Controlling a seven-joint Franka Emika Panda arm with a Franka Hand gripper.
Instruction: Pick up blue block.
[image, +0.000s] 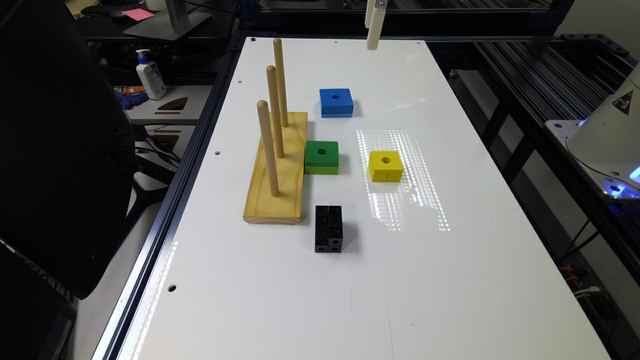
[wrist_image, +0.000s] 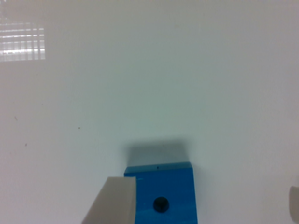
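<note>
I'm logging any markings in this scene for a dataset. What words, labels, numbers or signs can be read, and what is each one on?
None can be read.
White bottle with blue cap, off the table: label too blurred to read.
Robot base: a triangular warning sign, symbol too small to make out.
Yellow block: a faint mark on its front face, unreadable.
Blue block: no text.

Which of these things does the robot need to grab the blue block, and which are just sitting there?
Needed:
- blue block
- gripper, open, above the block

Just sitting there:
- green block
- yellow block
- black block
- wooden peg stand
- lotion bottle, off the table
</note>
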